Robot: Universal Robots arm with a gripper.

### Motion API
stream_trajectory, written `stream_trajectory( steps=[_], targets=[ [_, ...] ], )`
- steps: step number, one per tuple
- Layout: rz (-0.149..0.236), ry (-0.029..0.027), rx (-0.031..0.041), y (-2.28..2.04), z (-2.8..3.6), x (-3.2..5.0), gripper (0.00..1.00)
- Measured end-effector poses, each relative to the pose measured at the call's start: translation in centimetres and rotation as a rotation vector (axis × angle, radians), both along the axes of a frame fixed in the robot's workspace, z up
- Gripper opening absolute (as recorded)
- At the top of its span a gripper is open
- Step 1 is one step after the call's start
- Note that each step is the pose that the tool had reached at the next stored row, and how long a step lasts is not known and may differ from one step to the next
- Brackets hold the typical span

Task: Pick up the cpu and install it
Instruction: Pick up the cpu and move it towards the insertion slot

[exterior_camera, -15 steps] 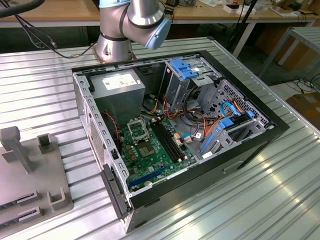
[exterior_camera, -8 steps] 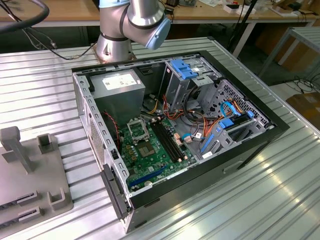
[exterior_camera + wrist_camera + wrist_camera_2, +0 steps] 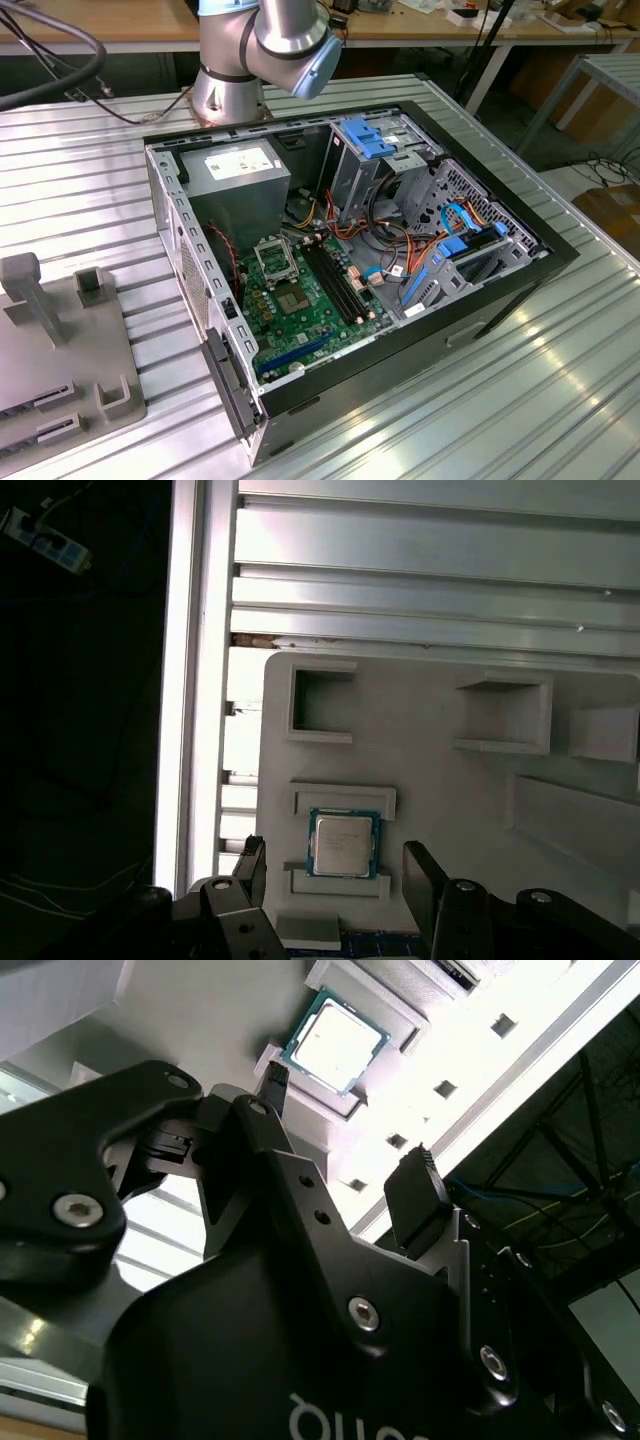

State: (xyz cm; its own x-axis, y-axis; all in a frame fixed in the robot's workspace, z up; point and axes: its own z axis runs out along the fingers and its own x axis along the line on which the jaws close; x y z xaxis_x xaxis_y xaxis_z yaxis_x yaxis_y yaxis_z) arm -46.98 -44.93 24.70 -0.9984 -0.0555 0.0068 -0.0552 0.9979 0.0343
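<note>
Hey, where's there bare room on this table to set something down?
The ribbed metal table is bare beside the black open computer case, toward the exterior view's right. A narrower strip runs between the case and the grey moulded tray. Crowded: inside the case and on the tray.

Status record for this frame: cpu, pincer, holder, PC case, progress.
cpu: lying flat in the grey holder, between two ridges
pincer: open, lined up on the cpu, not gripping it
holder: rests on the slatted metal table
PC case: on its side, open, motherboard exposed
progress: cpu not yet picked up
</note>
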Motion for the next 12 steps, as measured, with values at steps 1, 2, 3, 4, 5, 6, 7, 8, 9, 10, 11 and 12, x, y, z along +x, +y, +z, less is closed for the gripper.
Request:
stream_trajectory(
  steps=[1, 2, 3, 4, 5, 6, 7, 8, 9, 10, 11, 12],
  targets=[
    [0.000, 0.0000, 0.0000, -0.01, -0.20, 0.02, 0.66],
    [0.000, 0.0000, 0.0001, -0.02, -0.37, 0.03, 0.66],
    [0.000, 0.0000, 0.0000, -0.03, -0.53, 0.06, 0.66],
    [0.000, 0.0000, 0.0000, -0.04, -0.67, 0.08, 0.66],
    [0.000, 0.0000, 0.0000, -0.04, -0.83, 0.10, 0.66],
    [0.000, 0.0000, 0.0001, -0.04, -0.96, 0.11, 0.66],
    [0.000, 0.0000, 0.0000, -0.05, -1.14, 0.13, 0.66],
    [0.000, -0.0001, -0.0001, -0.06, -1.26, 0.15, 0.66],
    [0.000, -0.0001, -0.0002, -0.06, -1.44, 0.16, 0.66],
    [0.000, -0.0001, -0.0003, -0.06, -1.55, 0.18, 0.66],
    [0.000, 0.0000, -0.0006, -0.06, -1.63, 0.21, 0.66],
    [0.000, 0.0001, -0.0009, -0.06, -1.66, 0.22, 0.66]
  ],
)
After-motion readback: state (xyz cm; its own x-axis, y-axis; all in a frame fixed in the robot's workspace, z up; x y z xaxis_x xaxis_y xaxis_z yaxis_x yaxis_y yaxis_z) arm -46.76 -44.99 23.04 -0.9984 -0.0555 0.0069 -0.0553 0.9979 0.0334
